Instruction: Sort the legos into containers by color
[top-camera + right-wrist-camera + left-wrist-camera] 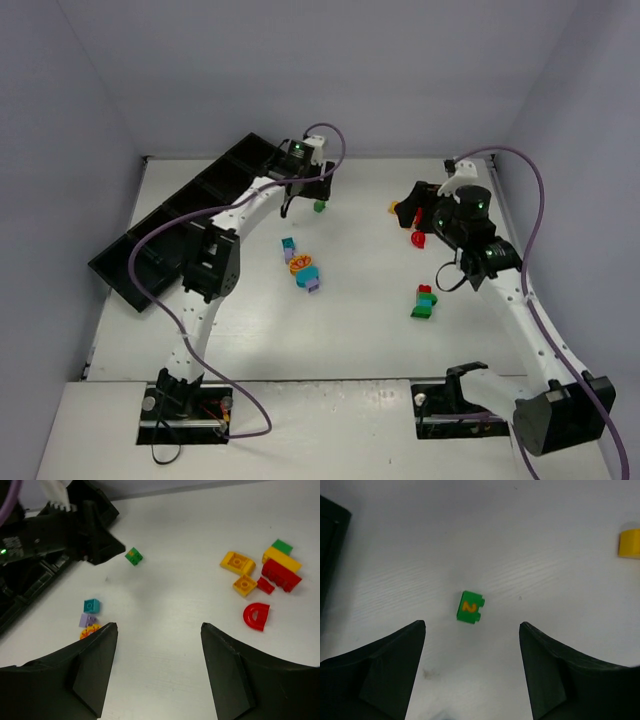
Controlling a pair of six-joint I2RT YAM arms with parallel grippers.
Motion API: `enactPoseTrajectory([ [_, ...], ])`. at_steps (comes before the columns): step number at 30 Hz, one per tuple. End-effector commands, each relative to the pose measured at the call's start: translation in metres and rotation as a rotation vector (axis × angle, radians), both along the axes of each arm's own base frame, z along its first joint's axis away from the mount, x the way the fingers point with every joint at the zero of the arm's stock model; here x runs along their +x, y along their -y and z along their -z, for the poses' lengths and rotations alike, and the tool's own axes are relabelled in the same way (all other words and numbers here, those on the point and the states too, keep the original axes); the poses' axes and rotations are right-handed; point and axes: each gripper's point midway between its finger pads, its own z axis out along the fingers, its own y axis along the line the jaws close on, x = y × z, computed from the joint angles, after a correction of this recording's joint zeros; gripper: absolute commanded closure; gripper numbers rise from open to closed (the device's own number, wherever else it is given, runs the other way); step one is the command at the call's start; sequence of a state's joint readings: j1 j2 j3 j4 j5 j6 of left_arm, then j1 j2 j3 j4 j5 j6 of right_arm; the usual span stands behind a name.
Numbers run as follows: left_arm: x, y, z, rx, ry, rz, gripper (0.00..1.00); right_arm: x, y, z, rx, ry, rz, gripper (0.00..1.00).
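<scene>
At about four o'clock from the table centre, nearest the arm bases, a red, teal and green stack (424,300) is recorded, lying untouched. Nearer the centre an orange, teal and lilac group (305,272) is noted, with a single teal brick (288,243) just beyond it at eleven o'clock; both are unsorted.

The right gripper (159,627) is found with its jaws spread wide and nothing between them. It is held over bare table, with a red arch (256,616) at its three o'clock and orange plates (238,562) and a yellow and red stack (282,567) at one to two o'clock. A pick from that cluster is judged to be intended.

Farther off, the left gripper (472,627) is likewise seen open and empty. The green brick (470,608) lies on the table just ahead of the gap, centred and untouched; this alignment is judged to be preparation for descent and closure.

Farthest, from nine to eleven o'clock, the black tray (110,272) is laid diagonally. No brick can be made out in its compartments, though part is hidden by the left arm.
</scene>
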State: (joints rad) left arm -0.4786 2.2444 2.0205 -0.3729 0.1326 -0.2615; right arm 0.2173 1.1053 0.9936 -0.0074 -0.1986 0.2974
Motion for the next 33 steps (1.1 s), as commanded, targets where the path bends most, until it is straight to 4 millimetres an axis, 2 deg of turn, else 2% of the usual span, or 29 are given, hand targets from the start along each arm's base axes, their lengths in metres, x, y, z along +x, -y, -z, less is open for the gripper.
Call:
enactPoseTrajectory([
  [1, 0.019, 0.026, -0.025, -0.008, 0.102, 0.034, 0.31, -0.023, 0.001, 0.013, 0.033, -0.049, -0.005, 0.36],
  [2, 0.023, 0.027, -0.019, 0.003, 0.099, 0.026, 0.32, -0.027, 0.000, 0.014, 0.039, -0.054, -0.009, 0.35],
  [3, 0.027, 0.030, -0.001, 0.016, 0.082, 0.027, 0.33, -0.030, 0.001, 0.016, 0.041, -0.057, -0.010, 0.35],
  [4, 0.032, 0.033, -0.005, 0.014, 0.099, 0.023, 0.34, -0.036, 0.001, 0.019, 0.042, -0.066, -0.015, 0.35],
  [5, 0.034, 0.035, 0.000, 0.017, 0.100, 0.021, 0.36, -0.039, 0.001, 0.020, 0.041, -0.069, -0.018, 0.35],
  [6, 0.037, 0.035, 0.013, 0.029, 0.088, 0.014, 0.37, -0.043, 0.002, 0.020, 0.041, -0.073, -0.019, 0.34],
  [8, 0.043, 0.035, 0.016, 0.033, 0.095, 0.002, 0.42, -0.047, 0.002, 0.018, 0.039, -0.069, -0.026, 0.34],
  [9, 0.044, 0.035, 0.026, 0.047, 0.084, -0.001, 0.45, -0.049, 0.003, 0.019, 0.037, -0.075, -0.022, 0.34],
  [13, 0.043, 0.031, 0.034, 0.066, 0.067, -0.011, 0.53, -0.054, 0.006, 0.017, 0.030, -0.062, -0.015, 0.34],
  [14, 0.042, 0.029, 0.037, 0.072, 0.062, -0.012, 0.63, -0.054, 0.007, 0.018, 0.029, -0.063, -0.013, 0.34],
  [16, 0.044, 0.026, 0.030, 0.087, 0.085, -0.023, 0.77, -0.055, 0.007, 0.021, 0.026, -0.070, -0.016, 0.34],
  [17, 0.045, 0.024, 0.018, 0.081, 0.107, -0.027, 0.87, -0.055, 0.005, 0.022, 0.024, -0.071, -0.023, 0.33],
  [18, 0.049, 0.019, 0.009, 0.094, 0.136, -0.048, 0.91, -0.054, 0.005, 0.023, 0.020, -0.074, -0.027, 0.33],
  [19, 0.057, 0.012, -0.014, 0.091, 0.195, -0.079, 0.93, -0.054, 0.005, 0.023, 0.020, -0.075, -0.031, 0.33],
  [22, 0.072, -0.005, -0.047, 0.113, 0.300, -0.130, 0.94, -0.054, 0.004, 0.023, 0.014, -0.074, -0.038, 0.33],
  [23, 0.082, -0.023, -0.066, 0.122, 0.344, -0.178, 0.94, -0.055, 0.003, 0.022, 0.015, -0.073, -0.042, 0.33],
  [25, 0.095, -0.041, -0.085, 0.116, 0.392, -0.229, 0.94, -0.056, 0.003, 0.023, 0.012, -0.073, -0.050, 0.33],
  [26, 0.104, -0.062, -0.093, 0.120, 0.412, -0.275, 0.94, -0.056, 0.003, 0.023, 0.012, -0.073, -0.052, 0.33],
  [27, 0.111, -0.072, -0.104, 0.115, 0.438, -0.301, 0.94, -0.057, 0.001, 0.024, 0.014, -0.075, -0.059, 0.32],
  [30, 0.130, -0.106, -0.114, 0.125, 0.486, -0.378, 0.94, -0.057, -0.001, 0.023, 0.018, -0.074, -0.073, 0.32],
  [33, 0.144, -0.133, -0.105, 0.136, 0.492, -0.426, 0.89, -0.058, -0.002, 0.024, 0.015, -0.078, -0.084, 0.32],
])
